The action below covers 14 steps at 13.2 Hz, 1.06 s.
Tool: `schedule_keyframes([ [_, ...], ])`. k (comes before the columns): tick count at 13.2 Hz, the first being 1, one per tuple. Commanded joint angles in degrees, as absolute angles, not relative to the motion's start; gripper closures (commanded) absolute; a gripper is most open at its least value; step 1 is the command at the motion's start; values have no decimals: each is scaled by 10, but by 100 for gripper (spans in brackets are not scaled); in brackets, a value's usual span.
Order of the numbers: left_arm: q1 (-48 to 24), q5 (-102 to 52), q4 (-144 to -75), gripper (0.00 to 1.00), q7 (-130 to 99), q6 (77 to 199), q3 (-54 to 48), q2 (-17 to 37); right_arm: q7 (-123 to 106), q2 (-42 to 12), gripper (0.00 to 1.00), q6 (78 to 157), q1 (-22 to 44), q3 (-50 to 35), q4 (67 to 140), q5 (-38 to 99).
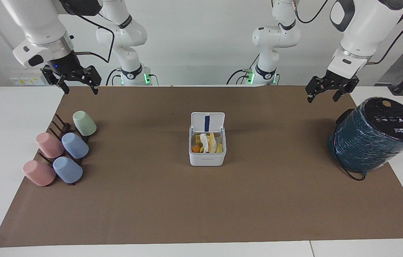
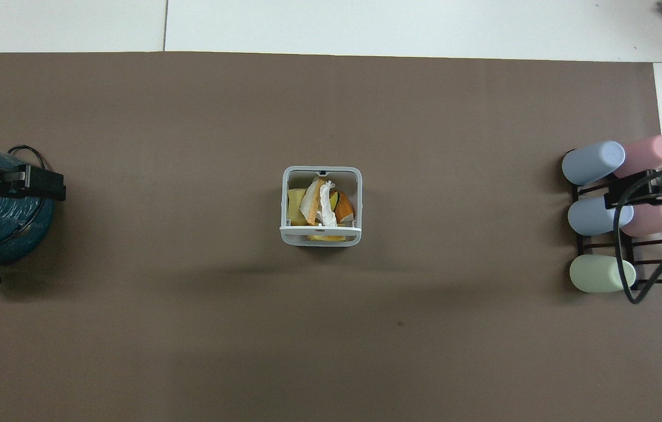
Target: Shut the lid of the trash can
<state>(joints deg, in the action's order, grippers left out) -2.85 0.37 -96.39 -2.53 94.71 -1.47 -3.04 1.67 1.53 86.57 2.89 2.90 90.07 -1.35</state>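
Left tool [image 1: 323, 95] spread; labels unreadable.

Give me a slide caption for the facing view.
Trash can with lid upright and scraps showing; left gripper and right gripper both open, raised at the table's ends.

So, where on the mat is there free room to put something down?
The brown mat is bare between the trash can and the cups, and between the can and the dark cylinder. The strip farther from the robots is bare too. The cup rack end is crowded.
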Motion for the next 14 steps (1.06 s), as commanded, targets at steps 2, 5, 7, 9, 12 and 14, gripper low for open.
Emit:
schedule_keyframes([
  [2, -31, -2, -966, 0, -18, 953, -11, -31, 14, 25, 0, 862, 27, 28, 911, -11],
  [5, -30, -2, -966, 0, -18, 953, -11, -32, 14, 25, 0, 862, 28, 28, 911, -11],
  [7, -30, -2, -966, 0, -18, 953, -11, -32, 14, 25, 0, 862, 28, 28, 911, -11],
  [9, -31, -2, -966, 0, -22, 952, -11, -32, 14, 25, 0, 862, 28, 28, 911, -11],
  [12, -32, -2, -967, 0, -22, 948, -11, -32, 14, 25, 0, 862, 28, 28, 911, -11],
  [14, -31, -2, -967, 0, -18, 949, -11, -32, 14, 25, 0, 862, 28, 28, 911, -11],
])
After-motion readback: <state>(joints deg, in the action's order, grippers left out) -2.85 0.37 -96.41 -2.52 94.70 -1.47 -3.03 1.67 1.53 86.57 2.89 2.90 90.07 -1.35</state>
